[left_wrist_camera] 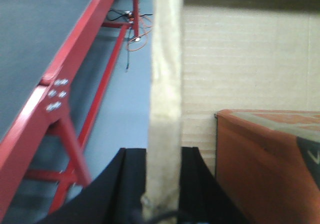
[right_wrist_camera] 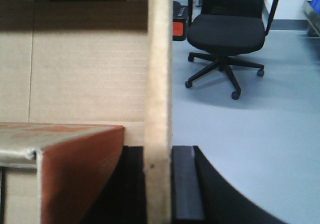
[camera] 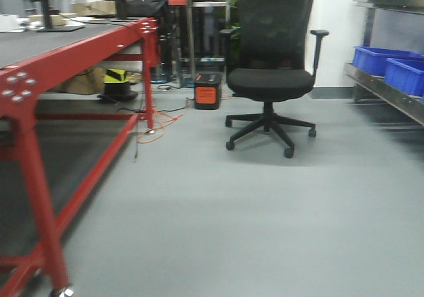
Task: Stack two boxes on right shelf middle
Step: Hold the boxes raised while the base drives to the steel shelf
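Left gripper and right gripper each pinch a cardboard box wall, presumably so I carry it level.

Your left wrist view holds:
- left pincer, black fingers clamped on the upright wall of the cardboard box
- orange-brown carton inside the box
- red-framed grey desk at left
- orange cable on the floor

An industrial workshop: red steel-framed grey-topped workbench left of the left gripper, stainless-steel rack holding blue plastic bins right of the right gripper, black office chair ahead
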`<control>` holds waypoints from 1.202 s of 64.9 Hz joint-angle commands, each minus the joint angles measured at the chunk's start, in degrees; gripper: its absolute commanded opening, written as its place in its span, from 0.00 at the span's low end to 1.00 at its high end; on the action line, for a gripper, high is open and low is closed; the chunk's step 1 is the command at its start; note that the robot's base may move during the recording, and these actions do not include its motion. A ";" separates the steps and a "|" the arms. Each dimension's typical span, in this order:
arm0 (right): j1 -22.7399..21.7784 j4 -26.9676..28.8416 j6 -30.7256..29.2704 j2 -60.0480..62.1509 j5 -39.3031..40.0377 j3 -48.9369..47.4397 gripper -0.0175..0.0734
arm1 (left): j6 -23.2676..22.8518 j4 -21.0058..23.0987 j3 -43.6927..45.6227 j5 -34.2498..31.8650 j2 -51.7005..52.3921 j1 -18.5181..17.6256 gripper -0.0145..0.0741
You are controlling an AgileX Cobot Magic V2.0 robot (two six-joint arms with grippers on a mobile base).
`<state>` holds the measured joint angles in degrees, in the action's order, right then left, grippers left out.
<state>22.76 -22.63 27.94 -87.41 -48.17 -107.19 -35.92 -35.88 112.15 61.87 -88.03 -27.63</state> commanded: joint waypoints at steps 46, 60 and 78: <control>-0.32 -1.24 0.01 1.09 3.70 -0.77 0.02 | -0.29 -2.04 0.65 -1.32 0.75 0.10 0.04; -0.32 -1.24 0.01 1.09 3.70 -0.77 0.02 | -0.29 -2.04 0.65 -1.32 0.75 0.10 0.04; -0.32 -1.24 0.01 1.09 3.70 -0.77 0.02 | -0.29 -2.04 0.65 -1.32 0.75 0.10 0.04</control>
<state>22.76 -22.63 27.94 -87.41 -48.06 -107.19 -35.92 -36.00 112.15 61.87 -88.03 -27.63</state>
